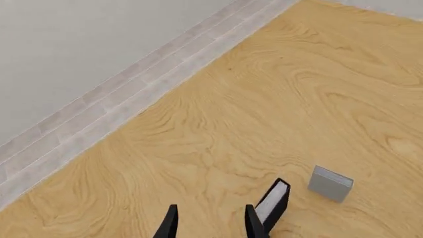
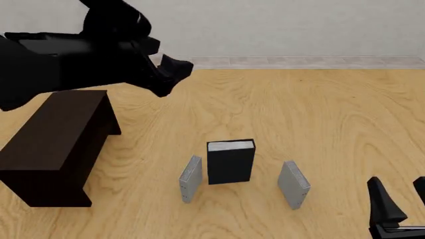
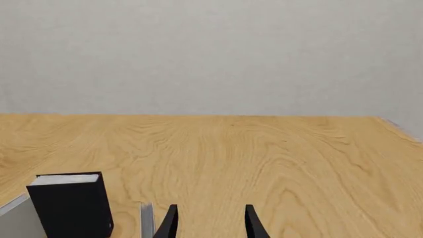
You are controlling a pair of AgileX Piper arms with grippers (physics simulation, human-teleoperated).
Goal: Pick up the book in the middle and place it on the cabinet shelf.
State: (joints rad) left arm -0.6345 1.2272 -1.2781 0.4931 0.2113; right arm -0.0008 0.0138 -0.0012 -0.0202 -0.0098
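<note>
The book (image 2: 230, 162), a thick black hardcover with white page edges, stands upright on the wooden table between two thinner grey books. The cabinet shelf (image 2: 53, 144), low and dark brown, sits at the left. My left gripper (image 2: 174, 73) hangs high over the table, just left of the book. Its wrist view shows it open (image 1: 211, 225) and empty, with the book (image 1: 274, 202) just beyond one fingertip. My right gripper (image 2: 400, 193) rests low at the near right, open (image 3: 210, 223) and empty. The book (image 3: 69, 204) lies off to one side of it.
One grey book (image 2: 190, 178) stands left of the black one and another grey book (image 2: 293, 184) stands to its right. A pale wall and a baseboard strip (image 2: 299, 61) run along the table's far edge. The left arm's dark bulk fills the upper left of the front view.
</note>
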